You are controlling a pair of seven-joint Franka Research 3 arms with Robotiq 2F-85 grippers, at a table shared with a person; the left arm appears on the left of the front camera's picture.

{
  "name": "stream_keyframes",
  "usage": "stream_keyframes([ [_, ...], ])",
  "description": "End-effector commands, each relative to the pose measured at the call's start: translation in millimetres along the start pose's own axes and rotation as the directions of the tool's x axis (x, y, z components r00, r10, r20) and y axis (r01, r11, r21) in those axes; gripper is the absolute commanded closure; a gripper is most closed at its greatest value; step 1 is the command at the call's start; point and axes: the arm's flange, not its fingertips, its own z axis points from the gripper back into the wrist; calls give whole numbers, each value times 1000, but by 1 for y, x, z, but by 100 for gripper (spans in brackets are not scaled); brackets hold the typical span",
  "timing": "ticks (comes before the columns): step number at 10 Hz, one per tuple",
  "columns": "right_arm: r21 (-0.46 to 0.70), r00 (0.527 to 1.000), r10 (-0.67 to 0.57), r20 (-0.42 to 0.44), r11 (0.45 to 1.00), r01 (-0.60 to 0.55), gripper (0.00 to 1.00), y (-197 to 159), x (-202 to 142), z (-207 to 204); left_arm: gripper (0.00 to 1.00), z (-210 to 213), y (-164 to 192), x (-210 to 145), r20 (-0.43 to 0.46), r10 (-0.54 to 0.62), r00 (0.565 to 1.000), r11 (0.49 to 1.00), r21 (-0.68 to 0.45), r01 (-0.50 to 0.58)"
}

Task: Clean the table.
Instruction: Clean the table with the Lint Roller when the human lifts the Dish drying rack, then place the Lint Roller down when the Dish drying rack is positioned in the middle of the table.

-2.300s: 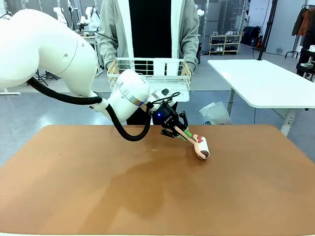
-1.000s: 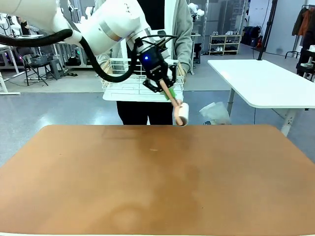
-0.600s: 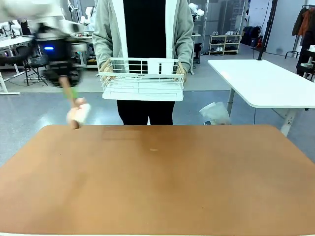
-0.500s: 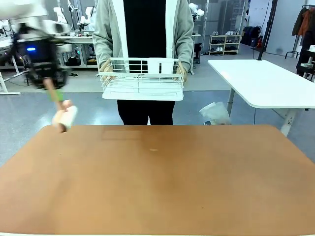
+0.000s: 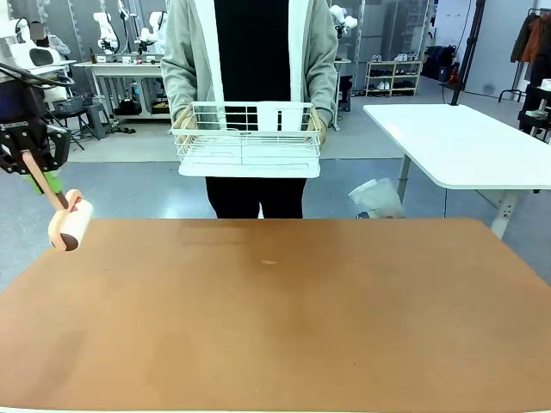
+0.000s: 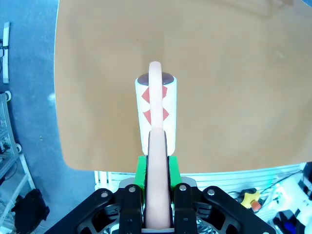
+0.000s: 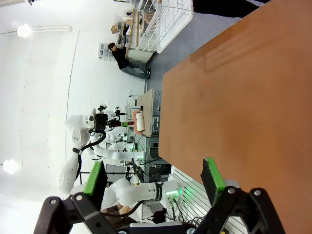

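The table (image 5: 284,327) has a wide reddish-brown top with a small pale speck (image 5: 269,262) on its far half. My left gripper (image 5: 43,179) is at the far left, shut on the pink handle of a lint roller (image 5: 71,228). The roller hangs by the table's far left corner. In the left wrist view the green pads (image 6: 141,170) clamp the handle of the lint roller (image 6: 156,105), whose white roll has red diamonds, above the table (image 6: 234,87). My right gripper (image 7: 153,178) is open and holds nothing, above the table (image 7: 243,97).
Beyond the far edge a person holds a white wire rack (image 5: 248,142) in both hands. A white-topped table (image 5: 465,142) stands at the back right. The floor shows beside the table's left edge (image 6: 29,122).
My left arm lifted the lint roller off the far half of the table, then swung it left to the far left corner. The person and the rack shifted a little to the left.
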Motion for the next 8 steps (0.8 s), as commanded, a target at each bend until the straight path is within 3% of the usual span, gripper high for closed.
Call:
stream_keyframes([
  [1,17,1000,-9,5,1000,9,0,4,-2,-1,79,4,-4,7,1,-9,1000,1000,-3,9],
  [8,17,1000,-9,5,1000,9,0,4,-2,-1,79,4,-4,7,1,-9,1000,1000,-3,9],
])
